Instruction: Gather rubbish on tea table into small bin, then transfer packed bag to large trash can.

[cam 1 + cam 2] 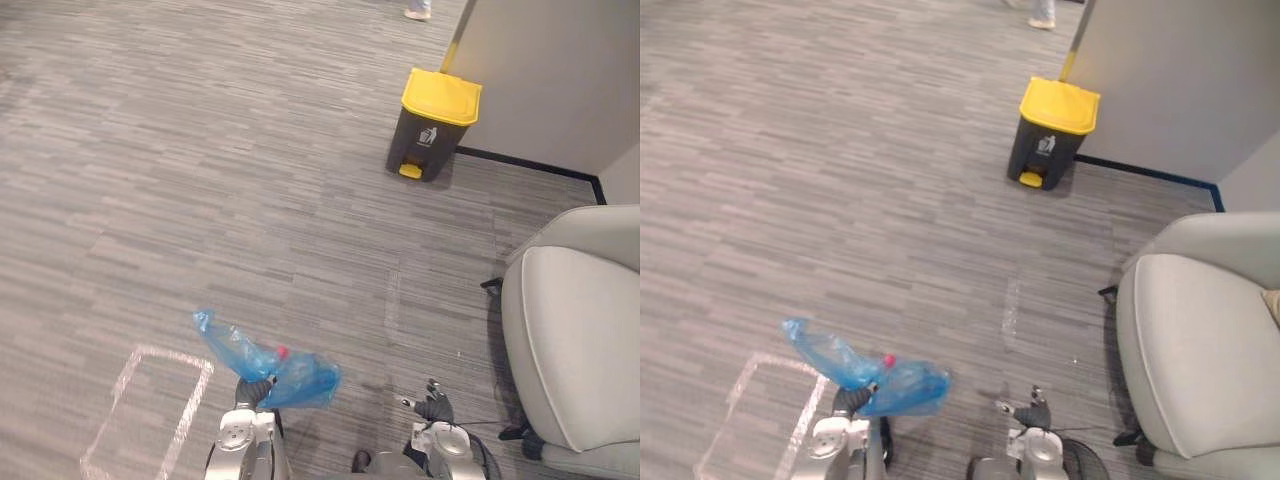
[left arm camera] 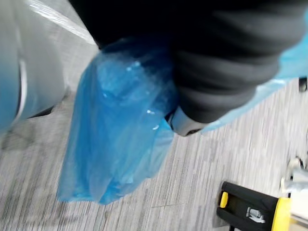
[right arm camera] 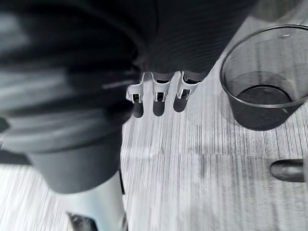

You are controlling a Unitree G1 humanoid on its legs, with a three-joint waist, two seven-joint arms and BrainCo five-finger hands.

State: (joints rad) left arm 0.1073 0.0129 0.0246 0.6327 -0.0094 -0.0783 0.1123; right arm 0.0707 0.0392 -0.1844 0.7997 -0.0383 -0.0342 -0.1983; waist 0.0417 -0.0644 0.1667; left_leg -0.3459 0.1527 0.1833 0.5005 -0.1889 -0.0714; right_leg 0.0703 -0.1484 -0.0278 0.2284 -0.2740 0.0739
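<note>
Crinkly blue bag [image 1: 285, 372] held up, broad carpet [image 1: 200, 180] ahead
The left hand [image 1: 256, 388] clutches the bag, the right hand [image 1: 433, 407] hangs loose-fingered — striped carpet runs to the far, boxy yellow-lidded trash can [image 1: 432, 125].

Setting: office-type lounge, indoors.

Evidence:
- Grey striped carpet tiles [image 1: 200, 150] across the floor.
- Plain grey partition [image 1: 560, 70] with dark skirting [image 1: 530, 165].
- Pale upholstered armchair [image 1: 575, 340].
- Pedal bin [image 1: 433, 125] with a dark body and yellow lid, standing by the partition.
- Black mesh bin [image 3: 255, 57] on the carpet, well below the fingers [image 3: 158, 96] of the right hand [image 1: 433, 408].
- Clear tape rectangle [image 1: 175, 356] marked on the carpet.
</note>
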